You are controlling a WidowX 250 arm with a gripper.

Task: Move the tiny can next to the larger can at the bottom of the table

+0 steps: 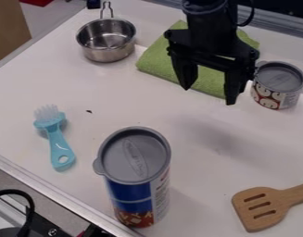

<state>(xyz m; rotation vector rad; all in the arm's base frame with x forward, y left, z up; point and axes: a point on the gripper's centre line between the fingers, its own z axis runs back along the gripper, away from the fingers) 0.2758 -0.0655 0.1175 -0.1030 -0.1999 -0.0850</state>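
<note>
As the tiny can [278, 85] is standing upright near the view's right edge, the claw [208, 95] is hanging just to its left, fingers spread wide and gripping nothing. The tiny can is sitting outside that spread (its long axis is running straight up), so the coming move is probably calling for a sideways shift toward the view's right before any descent. Red, white and dark patterning is wrapping the tiny can's side, with pale rounded shapes showing beneath a gray cover. Just beside it, a green towel [158, 58] is lying behind the claw. Toward the lower left from the claw, the larger can [138, 180] is standing upright by the edge of the table [104, 95], wearing a blue-and-red label and raised lettering on its top. The tiny can, well apart from it, is apparently still awaiting its trip. Farther out, a wooden spatula [259, 208], a blue brush [58, 141] and a metal pot [107, 44] are resting around the scene.
</note>
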